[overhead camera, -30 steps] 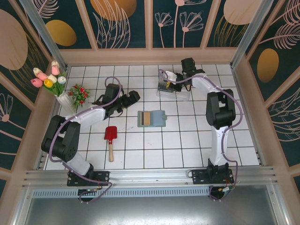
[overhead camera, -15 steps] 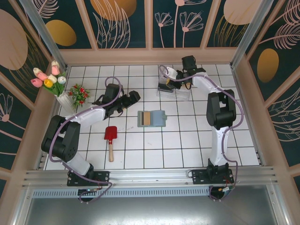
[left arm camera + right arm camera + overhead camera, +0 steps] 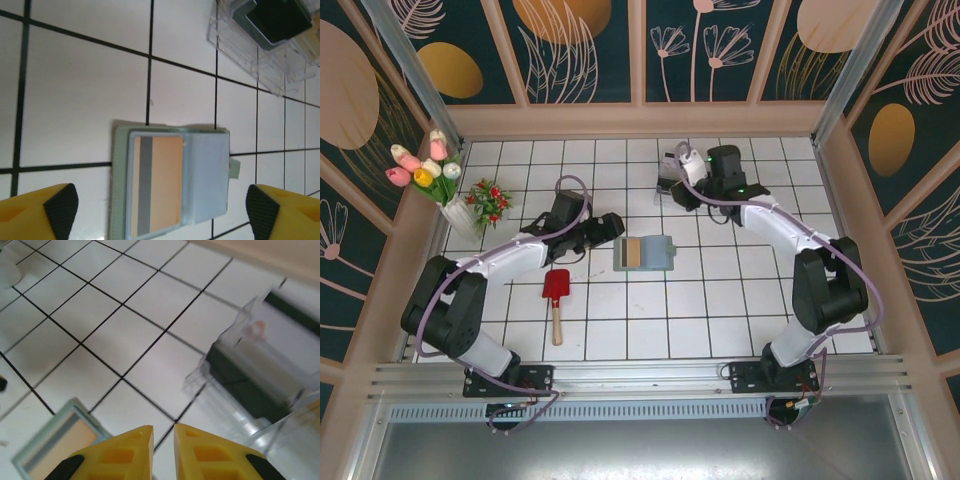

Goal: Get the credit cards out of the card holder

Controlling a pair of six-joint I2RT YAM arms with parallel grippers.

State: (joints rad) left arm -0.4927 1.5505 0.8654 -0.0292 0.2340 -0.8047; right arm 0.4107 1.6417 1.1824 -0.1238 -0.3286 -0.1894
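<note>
The left gripper [image 3: 160, 212] is spread wide, near the open card holder [image 3: 206, 175] where a tan-gold card [image 3: 167, 182] is kept; the right gripper [image 3: 163, 435] is almost pressed together, empty

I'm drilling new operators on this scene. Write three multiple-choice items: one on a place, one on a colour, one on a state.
1. The red shovel lies: A) on the card holder; B) left of it; C) behind it.
2. The card in the holder is: A) blue; B) red; C) tan-gold.
3. The card holder is: A) open; B) folded shut; C) lifted.
Answers: B, the top view shows it to the holder's left; C, tan-gold face with a grey stripe; A, its pockets face up.
</note>
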